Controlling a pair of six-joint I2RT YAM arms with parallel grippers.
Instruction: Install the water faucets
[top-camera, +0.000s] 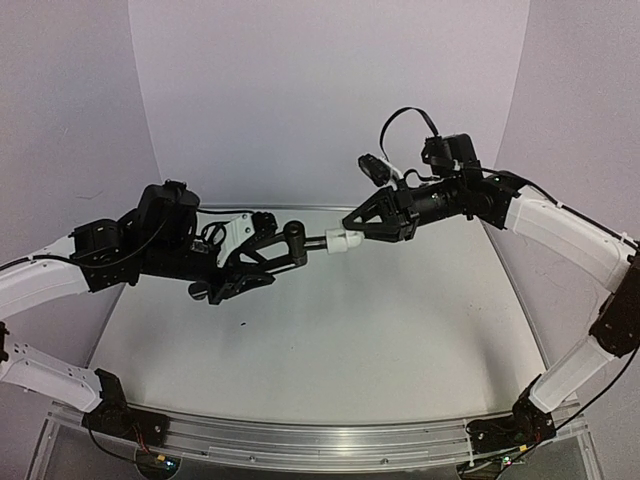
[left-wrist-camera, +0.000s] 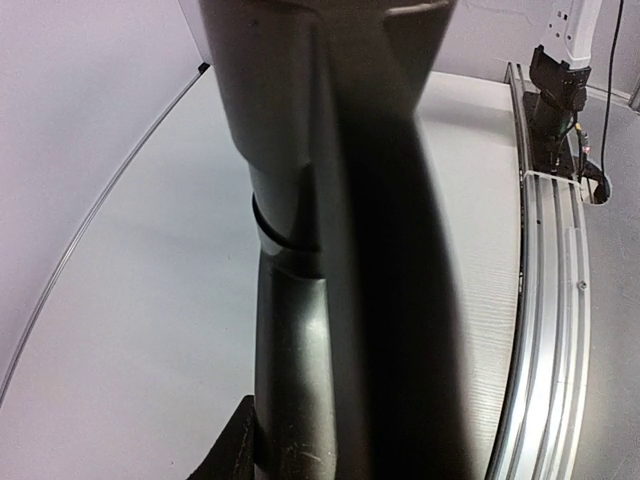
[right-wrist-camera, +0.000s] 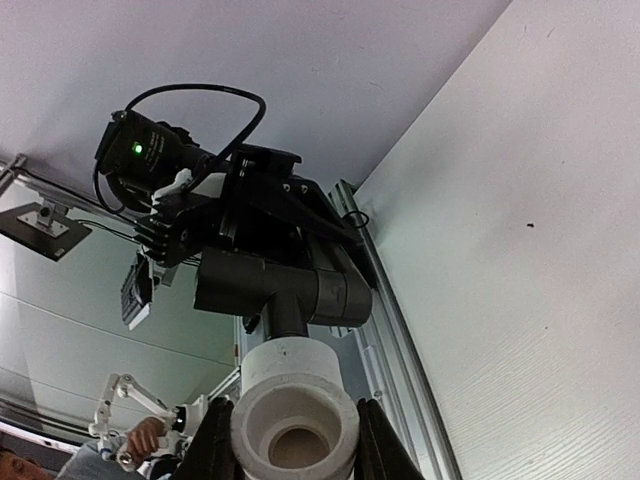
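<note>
The black faucet is held level above the table between both arms. My left gripper is shut on its thick black body, which fills the left wrist view. Its thin stem enters the white plastic fitting. My right gripper is shut on that fitting. In the right wrist view the fitting sits between my two fingers, its open end towards the camera. The T-shaped faucet body is right behind it, stem in the fitting. The left fingers are mostly hidden by the faucet.
The white table lies below both grippers, with a small dark speck on it. An aluminium rail runs along the near edge. Purple walls close the back and sides. The right arm's base stands on the rail.
</note>
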